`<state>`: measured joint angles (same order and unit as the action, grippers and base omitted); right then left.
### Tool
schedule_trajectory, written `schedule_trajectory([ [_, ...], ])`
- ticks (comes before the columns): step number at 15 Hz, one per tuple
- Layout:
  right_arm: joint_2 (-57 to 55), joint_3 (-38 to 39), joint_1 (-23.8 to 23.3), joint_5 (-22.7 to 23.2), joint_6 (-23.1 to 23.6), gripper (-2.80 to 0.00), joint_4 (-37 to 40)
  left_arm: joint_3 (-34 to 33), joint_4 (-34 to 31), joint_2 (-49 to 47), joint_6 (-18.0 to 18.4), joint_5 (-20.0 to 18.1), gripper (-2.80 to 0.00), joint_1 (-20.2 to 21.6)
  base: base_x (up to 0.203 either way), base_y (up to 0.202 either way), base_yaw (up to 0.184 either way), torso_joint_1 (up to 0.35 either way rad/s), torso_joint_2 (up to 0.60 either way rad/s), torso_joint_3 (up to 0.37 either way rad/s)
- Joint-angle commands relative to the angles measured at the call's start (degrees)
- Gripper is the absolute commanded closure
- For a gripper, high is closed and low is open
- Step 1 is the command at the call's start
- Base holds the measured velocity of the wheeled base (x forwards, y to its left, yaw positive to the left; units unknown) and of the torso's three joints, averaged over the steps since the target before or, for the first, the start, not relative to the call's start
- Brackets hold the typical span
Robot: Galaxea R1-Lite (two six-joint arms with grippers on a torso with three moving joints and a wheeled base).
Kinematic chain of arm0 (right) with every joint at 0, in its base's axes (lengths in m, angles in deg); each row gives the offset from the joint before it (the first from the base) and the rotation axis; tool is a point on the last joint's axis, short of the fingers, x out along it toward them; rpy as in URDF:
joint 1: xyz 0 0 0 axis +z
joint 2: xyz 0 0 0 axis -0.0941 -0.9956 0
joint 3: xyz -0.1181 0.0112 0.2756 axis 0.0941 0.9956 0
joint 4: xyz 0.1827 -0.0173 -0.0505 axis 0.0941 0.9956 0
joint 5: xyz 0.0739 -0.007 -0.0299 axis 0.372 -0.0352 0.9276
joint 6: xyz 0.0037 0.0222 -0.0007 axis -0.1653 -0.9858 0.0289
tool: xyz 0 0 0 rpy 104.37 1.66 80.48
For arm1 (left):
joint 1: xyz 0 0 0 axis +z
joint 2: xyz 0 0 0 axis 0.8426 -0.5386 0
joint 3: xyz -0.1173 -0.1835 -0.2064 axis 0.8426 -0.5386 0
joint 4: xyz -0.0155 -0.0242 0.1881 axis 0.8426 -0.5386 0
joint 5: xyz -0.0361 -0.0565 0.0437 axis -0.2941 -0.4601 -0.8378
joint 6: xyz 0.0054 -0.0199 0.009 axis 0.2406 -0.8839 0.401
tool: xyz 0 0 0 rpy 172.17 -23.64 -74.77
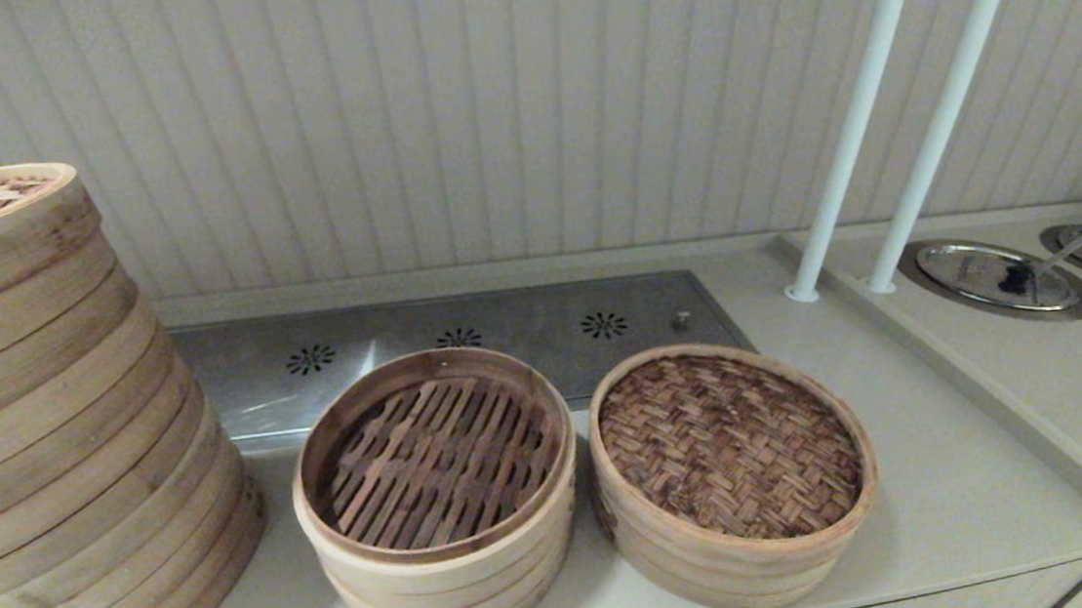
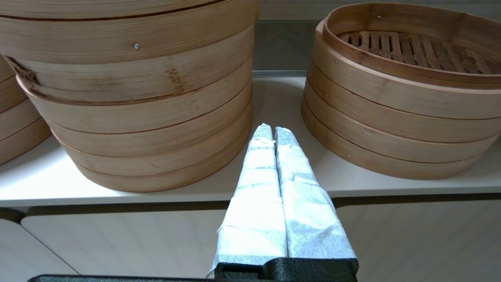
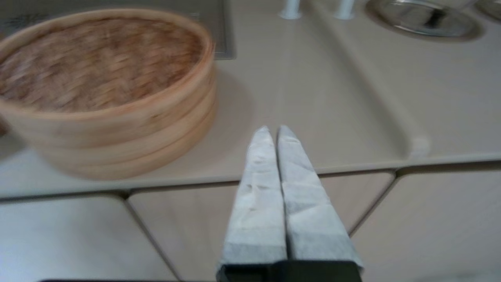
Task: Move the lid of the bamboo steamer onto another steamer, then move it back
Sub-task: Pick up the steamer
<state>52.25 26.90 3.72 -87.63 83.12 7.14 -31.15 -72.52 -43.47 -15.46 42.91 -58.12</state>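
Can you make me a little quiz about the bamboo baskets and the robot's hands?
1. True or false: the bamboo steamer lid sits on the right-hand stack.
2. Which one is uncovered, showing its slats? A: the tall wide steamer. B: the middle steamer. C: neither.
3. Fill in the blank: the left gripper and the right gripper both have fingers that are ____.
Key: 1 true; 2 B; 3 shut.

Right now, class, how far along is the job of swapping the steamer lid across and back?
Nothing looks done for certain: the reddish-brown herringbone woven bamboo lid sits on the right stack, and the middle tiered steamer with parallel slats stands uncovered. Nothing is in hand: the left claw and right claw are shut, off the counter's front edge. No single-tier basket is visible.
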Motion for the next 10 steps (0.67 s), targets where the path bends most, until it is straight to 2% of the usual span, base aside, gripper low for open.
schedule_trajectory([
  [1,2.45,1.12,0.47,0.09,-0.54,0.0,2.97,0.0,0.06,-0.09,0.04,0.02,0.0,0.0,0.0,0.0,0.0,0.0,0.0,0.0],
  [3,4.53,1.15,0.68,0.62,-0.82,0.0,5.08,0.0,-0.03,-0.09,-0.05,0.02,0.0,0.0,0.0,0.0,0.0,0.0,0.0,0.0],
  [6,14.32,0.37,1.19,1.4,0.82,0.0,10.4,0.0,0.06,-0.09,-0.05,0.02,0.0,0.0,0.0,0.0,0.0,0.0,0.0,0.0],
  [10,13.9,1.07,1.51,1.98,0.91,0.0,10.02,0.0,-0.01,-0.09,-0.05,0.02,0.0,0.0,0.0,0.0,0.0,0.0,0.0,0.0],
])
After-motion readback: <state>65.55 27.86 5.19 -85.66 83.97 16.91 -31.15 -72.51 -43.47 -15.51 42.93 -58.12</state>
